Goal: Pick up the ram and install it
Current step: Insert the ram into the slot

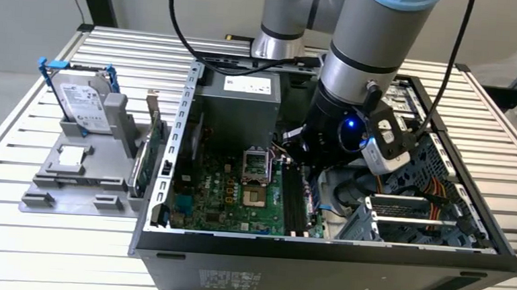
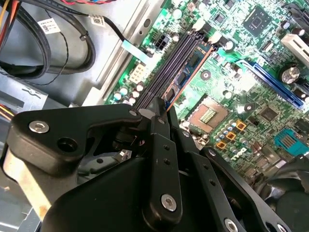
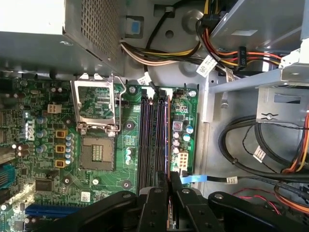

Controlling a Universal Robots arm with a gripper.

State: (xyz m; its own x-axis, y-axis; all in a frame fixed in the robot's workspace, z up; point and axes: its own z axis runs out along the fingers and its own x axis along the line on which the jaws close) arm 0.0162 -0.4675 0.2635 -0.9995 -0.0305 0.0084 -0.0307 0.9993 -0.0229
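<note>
The ram [image 3: 169, 140] is a thin dark stick seen edge-on, with an orange-tinted edge. It stands lengthwise over the outermost of the black memory slots [image 3: 149, 140] on the green motherboard [image 3: 48, 145]. In the second wrist view the ram [image 2: 190, 72] runs from the fingertips along the slots [image 2: 169, 67]. My gripper [image 3: 169, 186] is shut on the ram's middle. In the exterior view the gripper [image 1: 298, 151] reaches down inside the open computer case [image 1: 324, 253]. Whether the ram is seated in the slot cannot be told.
The empty processor socket [image 3: 96, 125] lies beside the slots. The power supply [image 1: 239, 100] and bundled cables [image 3: 164, 50] crowd the case's far end, with a drive cage [image 1: 407, 218] on the exterior view's right. Outside the case stand a hard drive in a blue frame [image 1: 81, 104] and a green card [image 1: 150, 155].
</note>
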